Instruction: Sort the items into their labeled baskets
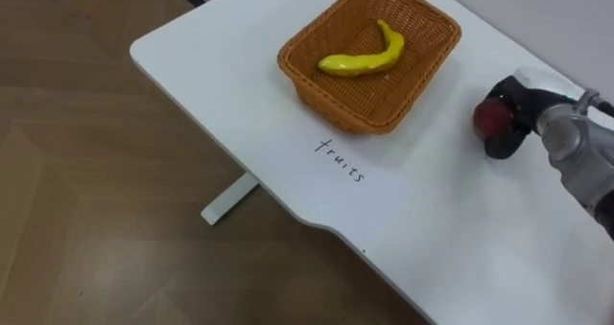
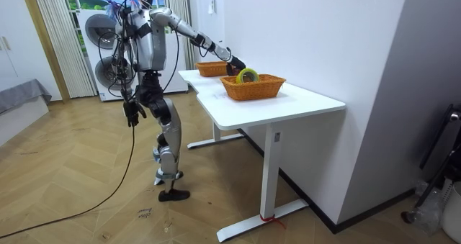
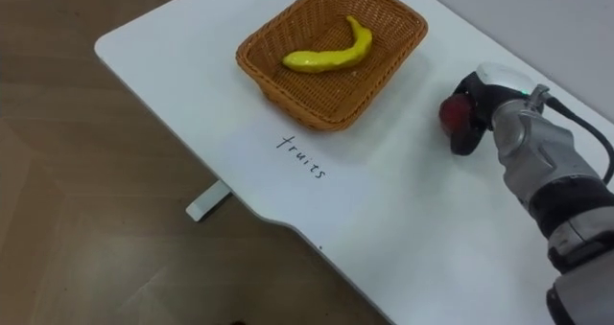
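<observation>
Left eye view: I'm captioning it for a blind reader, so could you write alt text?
The right robot hand, reaching in from the right, is curled round a round red fruit over a white table. To its left stands a brown woven wicker basket holding a curved yellow banana.

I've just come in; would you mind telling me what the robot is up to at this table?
The robot stands at a white table with its right arm stretched out. Its right hand is curled round a red fruit close to the tabletop, to the right of a wicker basket and apart from it. A handwritten label in front of the basket says fruits. A banana already lies in that basket. Its left hand hangs at its side.
</observation>
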You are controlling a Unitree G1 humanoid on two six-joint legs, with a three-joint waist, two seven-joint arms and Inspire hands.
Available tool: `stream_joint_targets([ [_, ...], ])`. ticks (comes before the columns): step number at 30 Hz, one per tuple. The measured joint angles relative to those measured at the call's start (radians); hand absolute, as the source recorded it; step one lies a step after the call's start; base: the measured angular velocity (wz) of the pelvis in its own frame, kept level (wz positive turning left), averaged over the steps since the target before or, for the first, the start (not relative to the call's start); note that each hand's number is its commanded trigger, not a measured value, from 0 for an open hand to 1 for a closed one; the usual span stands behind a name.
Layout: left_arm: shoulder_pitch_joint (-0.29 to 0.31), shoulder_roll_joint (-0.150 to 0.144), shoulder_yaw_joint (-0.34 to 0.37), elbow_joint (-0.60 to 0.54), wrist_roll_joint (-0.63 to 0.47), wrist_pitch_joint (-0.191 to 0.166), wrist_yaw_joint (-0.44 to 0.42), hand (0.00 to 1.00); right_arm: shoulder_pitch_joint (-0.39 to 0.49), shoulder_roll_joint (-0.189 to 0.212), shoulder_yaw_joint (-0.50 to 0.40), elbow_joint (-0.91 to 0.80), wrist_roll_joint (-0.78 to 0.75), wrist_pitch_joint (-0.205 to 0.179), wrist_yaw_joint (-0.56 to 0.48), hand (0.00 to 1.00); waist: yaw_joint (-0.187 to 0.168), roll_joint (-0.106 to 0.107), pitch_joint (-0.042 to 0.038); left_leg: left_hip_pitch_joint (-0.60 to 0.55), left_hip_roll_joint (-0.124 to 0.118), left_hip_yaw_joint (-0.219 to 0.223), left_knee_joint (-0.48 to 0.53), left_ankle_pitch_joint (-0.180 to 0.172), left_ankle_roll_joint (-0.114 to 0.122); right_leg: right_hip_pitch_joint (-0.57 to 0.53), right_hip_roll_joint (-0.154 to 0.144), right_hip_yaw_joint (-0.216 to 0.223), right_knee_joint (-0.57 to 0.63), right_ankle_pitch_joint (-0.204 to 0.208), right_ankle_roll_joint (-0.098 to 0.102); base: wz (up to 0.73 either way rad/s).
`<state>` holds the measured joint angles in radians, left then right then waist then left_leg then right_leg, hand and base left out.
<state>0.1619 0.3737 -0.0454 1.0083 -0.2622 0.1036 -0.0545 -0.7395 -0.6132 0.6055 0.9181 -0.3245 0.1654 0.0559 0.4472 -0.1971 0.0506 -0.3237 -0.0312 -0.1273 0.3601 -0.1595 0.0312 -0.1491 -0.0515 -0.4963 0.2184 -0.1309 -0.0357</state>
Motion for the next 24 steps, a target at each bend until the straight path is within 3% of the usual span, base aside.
stream_joint_targets([
  [15,-0.018,0.000,0.000,0.011,-0.005,0.000,0.000,0.00,0.002,-0.011,0.001,-0.004,0.012,0.006,0.013,1.00,-0.002,0.001,0.0002,0.002,0.000,0.002,0.001,-0.004,-0.002,0.005,0.003,0.001,0.000,0.000,0.000,0.00],
  [20,-0.017,0.000,0.001,0.002,-0.011,-0.003,0.001,0.00,0.005,-0.016,0.001,-0.001,0.084,0.006,0.013,1.00,-0.004,0.000,-0.0007,0.011,0.001,0.004,0.001,-0.003,0.002,0.012,0.001,0.001,-0.001,0.000,0.001,-0.01],
  [24,-0.015,0.001,0.022,0.014,-0.001,-0.017,0.002,0.00,0.019,-0.024,-0.009,-0.029,0.103,-0.012,0.023,1.00,-0.016,-0.006,-0.0055,0.025,-0.001,0.006,-0.018,0.000,0.002,0.016,0.001,0.030,-0.002,-0.001,0.003,-0.02],
])
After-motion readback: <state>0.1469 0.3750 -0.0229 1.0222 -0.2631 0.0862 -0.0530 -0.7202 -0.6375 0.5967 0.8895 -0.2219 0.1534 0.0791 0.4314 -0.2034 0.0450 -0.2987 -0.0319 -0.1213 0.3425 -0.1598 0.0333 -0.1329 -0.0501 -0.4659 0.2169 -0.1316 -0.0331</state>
